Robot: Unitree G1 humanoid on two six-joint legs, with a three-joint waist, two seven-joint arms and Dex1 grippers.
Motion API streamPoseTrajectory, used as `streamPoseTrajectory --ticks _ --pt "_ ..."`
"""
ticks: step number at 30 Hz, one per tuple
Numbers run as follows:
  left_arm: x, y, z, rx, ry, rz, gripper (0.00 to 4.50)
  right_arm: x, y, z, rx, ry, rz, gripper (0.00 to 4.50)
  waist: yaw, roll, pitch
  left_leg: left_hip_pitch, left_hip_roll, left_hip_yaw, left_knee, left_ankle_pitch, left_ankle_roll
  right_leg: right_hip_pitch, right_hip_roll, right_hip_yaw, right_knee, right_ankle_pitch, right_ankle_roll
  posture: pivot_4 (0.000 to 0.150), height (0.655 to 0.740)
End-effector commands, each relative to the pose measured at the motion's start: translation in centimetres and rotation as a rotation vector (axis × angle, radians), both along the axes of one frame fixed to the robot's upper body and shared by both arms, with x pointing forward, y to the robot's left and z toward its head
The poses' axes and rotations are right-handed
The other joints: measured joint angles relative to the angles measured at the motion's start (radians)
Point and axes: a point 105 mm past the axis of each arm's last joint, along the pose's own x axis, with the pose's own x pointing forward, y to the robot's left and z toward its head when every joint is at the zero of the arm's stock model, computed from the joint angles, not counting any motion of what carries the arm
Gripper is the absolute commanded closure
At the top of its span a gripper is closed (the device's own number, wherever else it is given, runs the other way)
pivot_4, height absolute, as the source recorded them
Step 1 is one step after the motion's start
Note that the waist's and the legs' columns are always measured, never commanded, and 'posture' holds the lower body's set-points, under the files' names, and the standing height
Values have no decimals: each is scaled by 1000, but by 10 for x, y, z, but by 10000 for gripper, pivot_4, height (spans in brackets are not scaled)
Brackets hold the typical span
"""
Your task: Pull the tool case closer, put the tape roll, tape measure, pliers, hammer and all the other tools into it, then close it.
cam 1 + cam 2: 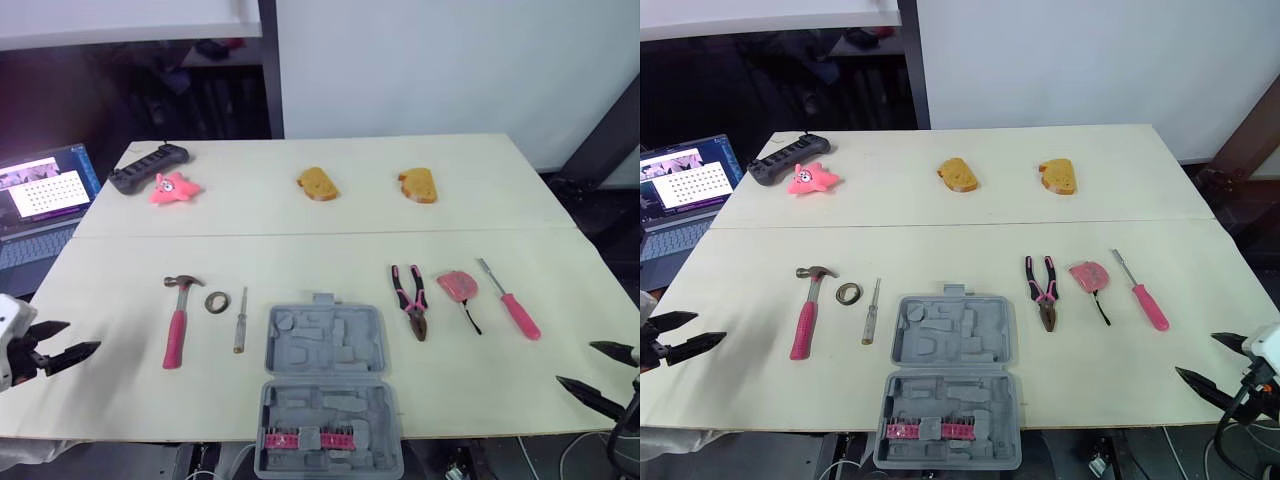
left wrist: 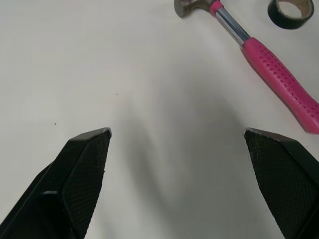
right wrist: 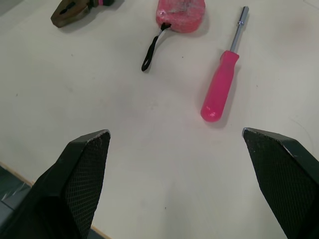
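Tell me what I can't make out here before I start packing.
Pliers: right wrist view, handles cut off by the frame edge.
Tape roll: left wrist view, partly cut off by the edge.
Hammer: left wrist view, handle end runs out of frame.
Bits in the case: eye views, too small to identify.
Laptop: eye views, cut off at the edge.
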Motion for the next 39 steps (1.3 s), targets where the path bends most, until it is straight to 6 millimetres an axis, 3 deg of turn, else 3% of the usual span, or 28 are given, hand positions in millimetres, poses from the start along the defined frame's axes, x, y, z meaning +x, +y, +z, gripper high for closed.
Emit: streamPoseTrajectory --ticks 1,5,11,17,21,29,39 --pt "5 0 9 16 -40 0 621 6 6 12 -5 -60 15 0 0 0 0 0 0 0 0 0 0 0 0 0 0 0 0 1500 7219" --pt "12 -7 10 8 -56 -24 621 22 40 31 30 -127 101 0 -2 0 0 0 0 0 0 0 0 0 0 0 1 0 0 1500 7219" --pt "31 -27 16 -13 -94 -99 621 48 140 69 154 -237 358 0 0 1 0 0 0 0 1 0 0 -1 0 1 2 0 0 1500 7219" --pt "52 -41 27 23 -120 -185 621 47 210 72 208 -203 607 0 2 -3 -1 -2 -1 -2 1 0 0 -2 0 0 2 0 0 1500 7219" --pt "57 -59 34 65 -110 -380 621 49 231 66 198 -178 690 0 1 -4 -1 -2 -1 -2 1 0 0 -2 0 -1 2 0 0 1500 7219" --pt "67 -96 29 191 15 -751 621 61 247 57 153 -153 748 0 -1 -4 -1 -2 -1 -1 2 0 -1 -2 0 -1 3 1 -1 1500 7219" --pt "87 -127 9 324 147 -949 621 73 266 54 125 -170 761 0 -3 -4 -1 -3 -1 -1 3 1 -1 -3 1 -1 4 1 0 1500 7219"
